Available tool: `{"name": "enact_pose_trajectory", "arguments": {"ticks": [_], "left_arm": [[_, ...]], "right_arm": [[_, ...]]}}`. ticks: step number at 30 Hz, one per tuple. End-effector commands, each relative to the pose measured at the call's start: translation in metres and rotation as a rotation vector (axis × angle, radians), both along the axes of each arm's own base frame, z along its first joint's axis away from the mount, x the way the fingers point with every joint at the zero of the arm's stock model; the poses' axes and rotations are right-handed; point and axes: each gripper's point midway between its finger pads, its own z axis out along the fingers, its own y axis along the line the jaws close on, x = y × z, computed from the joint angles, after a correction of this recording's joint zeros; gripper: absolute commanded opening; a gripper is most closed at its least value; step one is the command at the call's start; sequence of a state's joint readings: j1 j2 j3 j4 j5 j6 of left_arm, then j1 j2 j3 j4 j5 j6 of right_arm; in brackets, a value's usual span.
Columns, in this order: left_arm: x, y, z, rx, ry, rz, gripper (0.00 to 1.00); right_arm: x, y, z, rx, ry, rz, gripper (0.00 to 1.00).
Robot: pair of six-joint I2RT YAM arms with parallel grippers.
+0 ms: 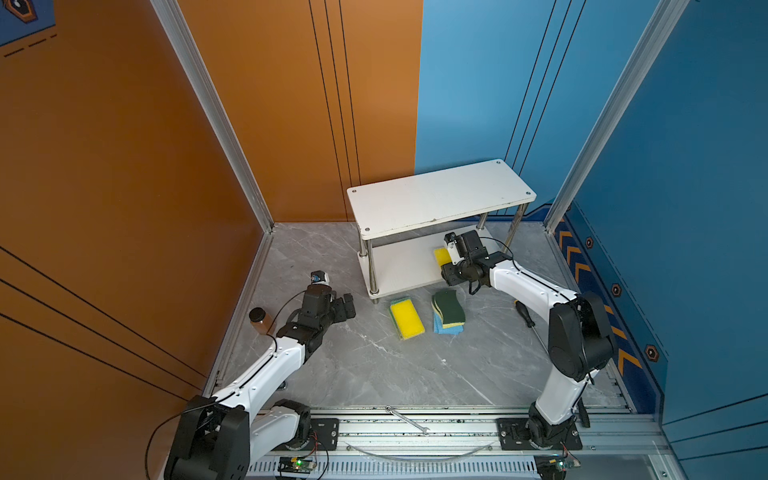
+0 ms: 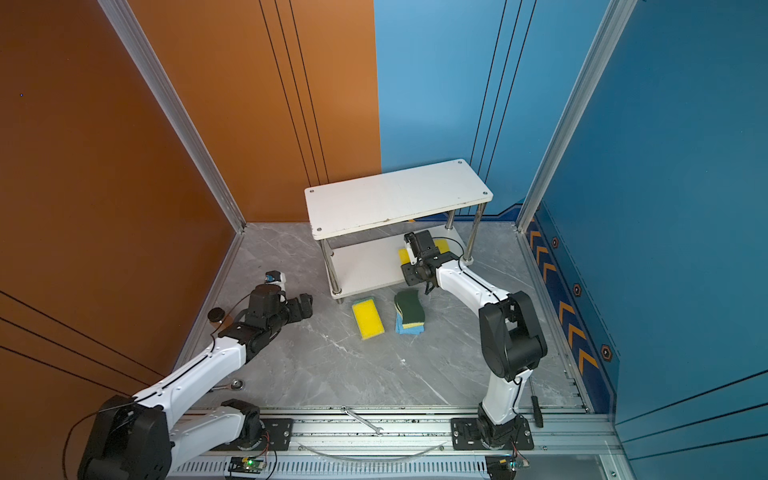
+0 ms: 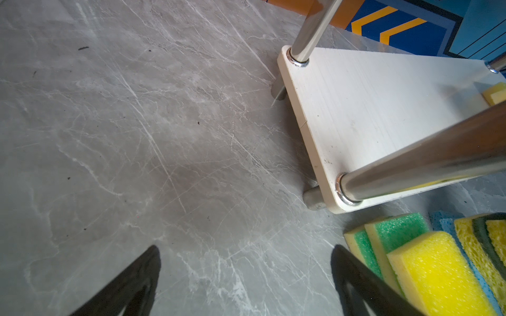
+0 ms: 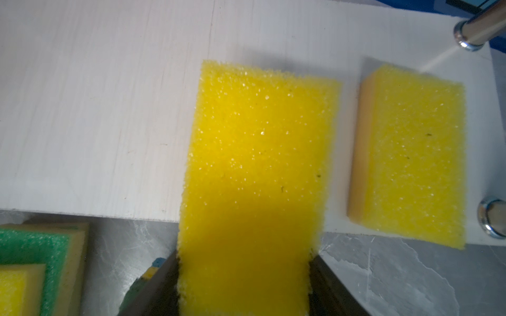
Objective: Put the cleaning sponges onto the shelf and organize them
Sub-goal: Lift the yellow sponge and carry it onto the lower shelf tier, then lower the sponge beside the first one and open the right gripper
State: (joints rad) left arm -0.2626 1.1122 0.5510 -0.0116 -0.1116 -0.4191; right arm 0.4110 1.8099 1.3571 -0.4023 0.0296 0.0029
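The white two-tier shelf (image 1: 440, 195) stands at the back of the table. My right gripper (image 4: 243, 284) is shut on a yellow sponge (image 4: 257, 164) that reaches over the front edge of the lower board (image 4: 95, 109), beside another yellow sponge (image 4: 410, 153) lying on that board by the end posts. In front of the shelf, a yellow sponge (image 1: 406, 318) tops a green-and-yellow stack, and a wavy dark-green-topped sponge (image 1: 449, 309) lies on a light blue one (image 1: 446, 329). My left gripper (image 3: 246, 249) hovers open and holds nothing, left of the shelf's corner.
A brown jar (image 1: 261, 320) stands by the left wall behind my left arm. A screwdriver (image 1: 524, 316) lies right of the sponges under my right arm. A wrench (image 1: 409, 420) rests on the front rail. Chrome posts (image 3: 309, 30) border the lower board.
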Motion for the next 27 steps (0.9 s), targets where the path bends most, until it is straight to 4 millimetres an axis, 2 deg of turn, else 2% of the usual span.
{"name": "enact_pose_trajectory", "arguments": {"ticks": [1, 11, 27], "left_arm": [[0.005, 0.004, 0.008, 0.021, -0.009, 0.015, 0.97], [0.006, 0.005, 0.007, 0.026, -0.003, 0.019, 0.98], [0.009, 0.004, 0.007, 0.033, 0.005, 0.02, 0.98]], "right_arm": [[0.015, 0.004, 0.007, 0.019, -0.038, 0.012, 0.63], [0.029, 0.001, -0.001, 0.01, -0.034, 0.013, 0.63], [0.038, 0.001, -0.015, 0.009, -0.007, 0.011, 0.63]]}}
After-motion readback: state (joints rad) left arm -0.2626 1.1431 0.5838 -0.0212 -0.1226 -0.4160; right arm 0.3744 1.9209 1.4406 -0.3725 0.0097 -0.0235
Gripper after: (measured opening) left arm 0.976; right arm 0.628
